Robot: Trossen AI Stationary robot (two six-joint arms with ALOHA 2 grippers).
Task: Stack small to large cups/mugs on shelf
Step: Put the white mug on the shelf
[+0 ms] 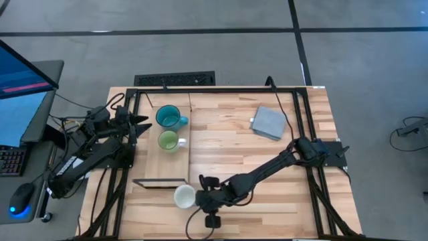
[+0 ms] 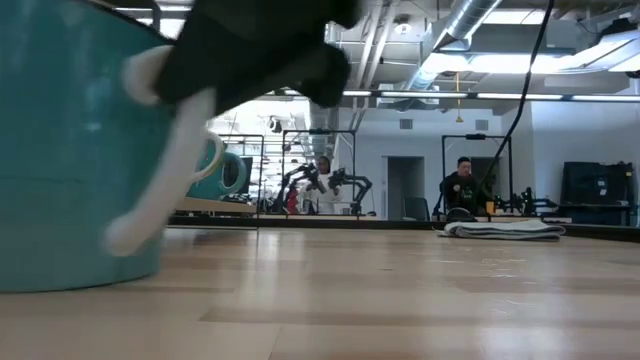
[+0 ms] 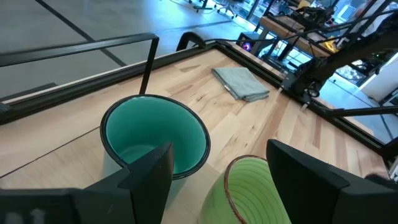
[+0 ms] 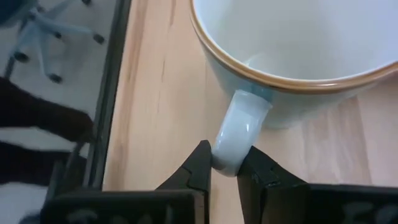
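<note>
White ceramic mug (image 4: 298,50) with tan rim sits on the slatted wooden tabletop (image 1: 267,167) near its front edge; right gripper (image 4: 225,171) jaws pinch its handle. Left gripper (image 3: 217,177) jaws spread above teal and green mugs.

Teal mug (image 1: 168,117) and green mug (image 1: 168,140) upright on shelf (image 1: 175,157); white mug (image 1: 184,197) just off its end.

A slatted light-wood tabletop (image 1: 227,144) inside a black metal frame carried a long, paler wooden shelf board (image 1: 175,161). On that board stood a large teal mug (image 1: 168,117) and, just beside it, a smaller light green mug (image 1: 168,140). A white mug (image 1: 185,196) sat on the tabletop off the board's black-framed end; a folded grey square pad (image 1: 269,122) lay well apart.
</note>
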